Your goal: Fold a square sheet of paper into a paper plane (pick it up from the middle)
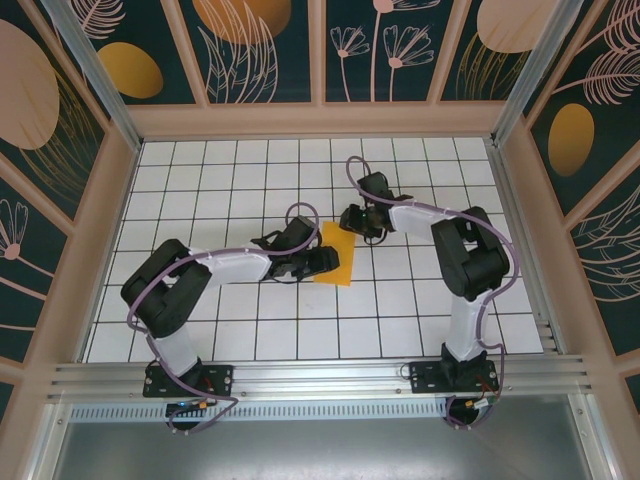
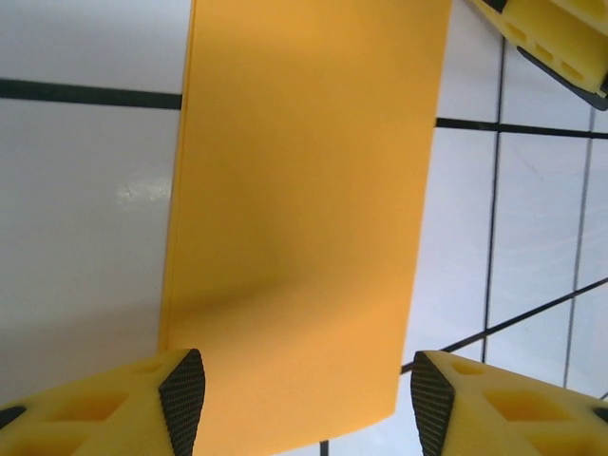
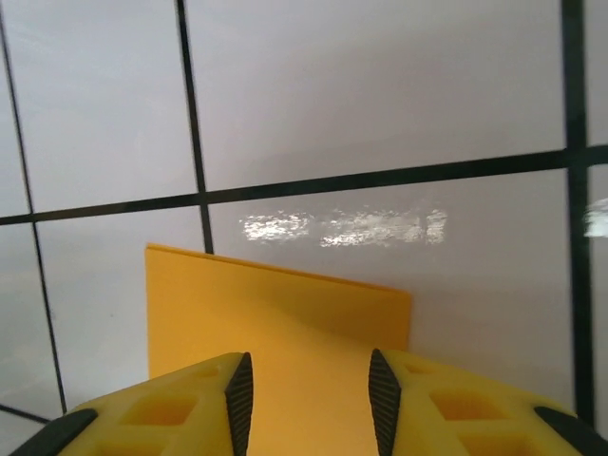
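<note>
Yellow, black-padded fingers (image 2: pixel 185 389) of the left gripper (image 2: pixel 306 385) stand apart, straddling one end of the folded orange-yellow rectangular sheet of paper (image 2: pixel 304 190), which lies flat mid white tiled table (image 1: pixel 230 170). The right gripper (image 3: pixel 306 389), jaws partly apart, hovers over the other end.

Smooth, matt orange-yellow paper sheet (image 2: pixel 304 209); glossy, reflective white tiled desk (image 3: pixel 380 114); yellow plastic jaws with rough black pads (image 2: pixel 182 399).
</note>
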